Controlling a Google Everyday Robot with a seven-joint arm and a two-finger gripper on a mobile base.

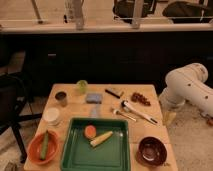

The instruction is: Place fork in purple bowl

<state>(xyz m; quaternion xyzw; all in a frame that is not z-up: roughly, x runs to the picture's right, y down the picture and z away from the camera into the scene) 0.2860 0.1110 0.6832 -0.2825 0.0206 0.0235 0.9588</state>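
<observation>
The fork (124, 115) is small, thin and silvery, and lies flat at the table's middle right, just left of a longer white utensil with a dark end (139, 112). The purple bowl (152, 150) is round, glossy and dark, and stands empty at the front right corner. My white arm (189, 86) bends in from the right. The gripper (169, 117) hangs off the table's right edge, right of the fork and behind the purple bowl. It is open and nothing is in it.
A green tray (70, 152) at the front centre holds an orange slice (90, 131) and a yellow piece (101, 138). An orange bowl (33, 150) sits front left. Cups (61, 98), a blue sponge (93, 97) and a red cluster (140, 98) lie behind. A chair (10, 100) stands on the left.
</observation>
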